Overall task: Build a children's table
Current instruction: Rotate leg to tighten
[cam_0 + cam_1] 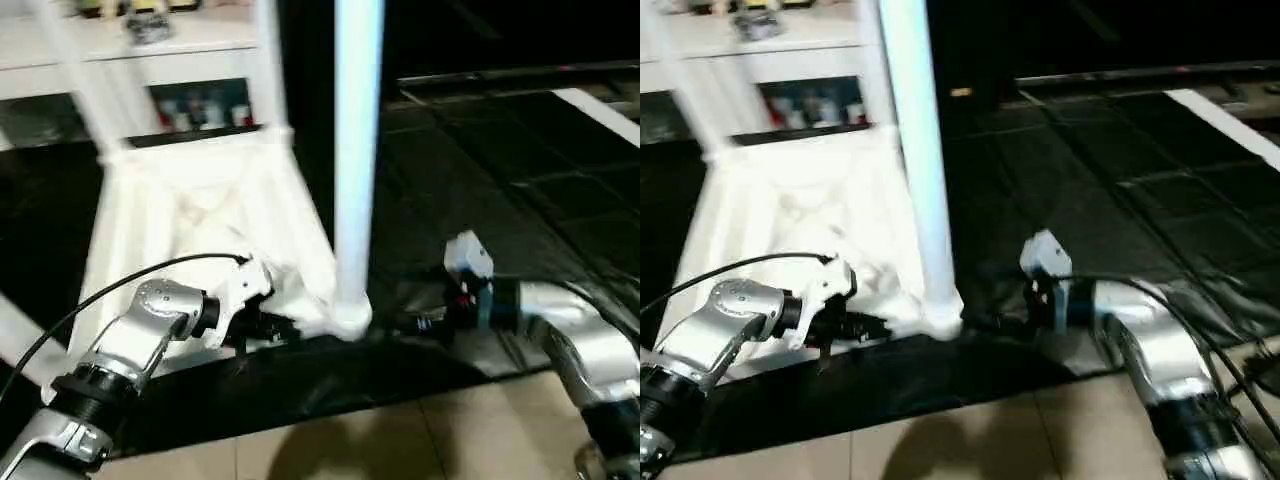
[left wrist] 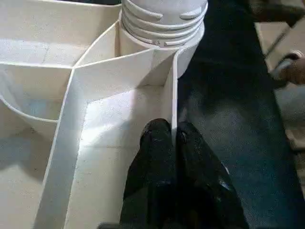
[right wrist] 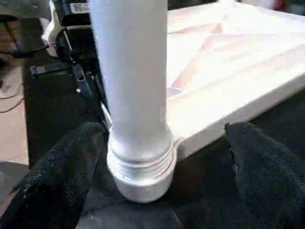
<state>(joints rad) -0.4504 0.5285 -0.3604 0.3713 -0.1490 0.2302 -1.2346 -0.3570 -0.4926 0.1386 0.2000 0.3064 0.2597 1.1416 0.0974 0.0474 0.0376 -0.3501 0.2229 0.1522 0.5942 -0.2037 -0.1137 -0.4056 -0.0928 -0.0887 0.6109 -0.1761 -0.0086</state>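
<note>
The children's table top [image 1: 200,230] was seen lying upside down on a black mat [image 1: 470,190], its ribbed underside facing up. Behind it a white cabinet [image 1: 130,45] was seen. One white tube leg [image 1: 355,150] was standing upright in the near corner socket [image 1: 345,318], its threaded base sunk into the socket's rounded collar. Two further legs [image 1: 85,80] were seen rising from the far corners.

The left gripper [image 2: 175,143] was pressed shut on the thin side wall of the table top, one black finger on each face of the wall, just beside the socket. The right gripper [image 3: 162,157] was held wide open, its fingers [image 3: 66,162] standing on either side of the upright leg's base without touching it. The mat's near edge was met by a pale tiled floor [image 1: 400,440].
</note>
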